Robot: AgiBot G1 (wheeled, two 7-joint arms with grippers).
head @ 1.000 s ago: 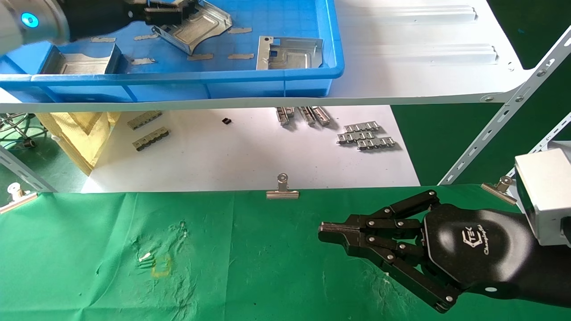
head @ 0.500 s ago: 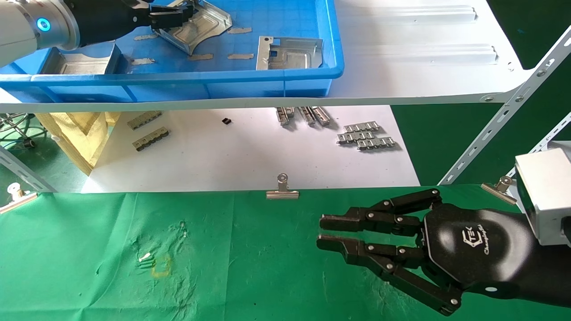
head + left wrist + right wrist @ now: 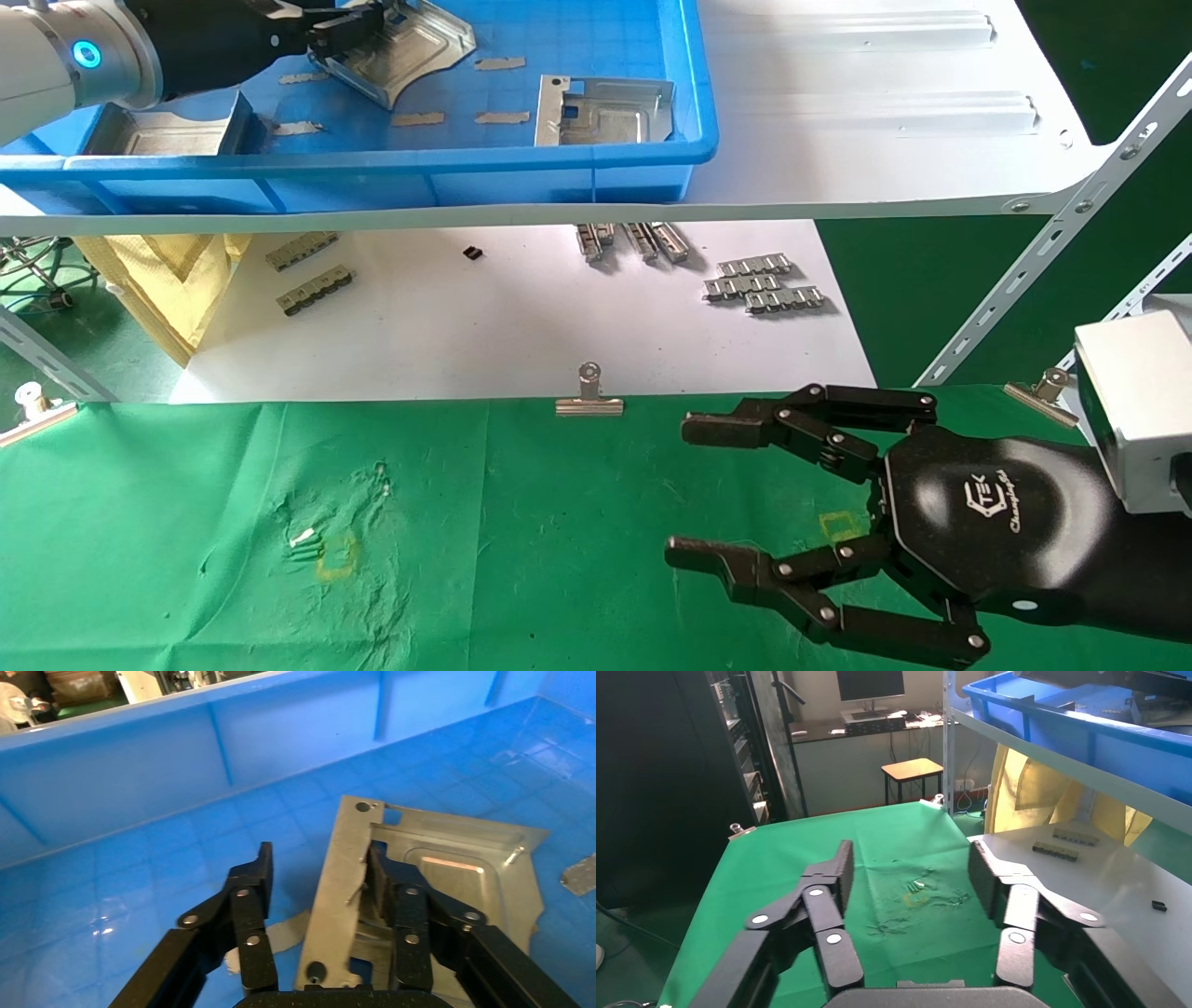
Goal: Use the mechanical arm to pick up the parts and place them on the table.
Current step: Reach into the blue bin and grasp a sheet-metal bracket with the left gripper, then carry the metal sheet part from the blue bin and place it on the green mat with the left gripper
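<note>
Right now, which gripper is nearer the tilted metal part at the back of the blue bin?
Left. The left gripper straddles that part's rim inside the bin. The right gripper hovers over the green table, jaws spread.

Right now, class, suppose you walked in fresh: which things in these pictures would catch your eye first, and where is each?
The right gripper draws the eye first, a glossy black claw with fingers spread wide over the green table. Next comes the bright blue bin on the white shelf, where the left gripper has its fingers astride the rim of a silver part; two more parts lie in the bin.
</note>
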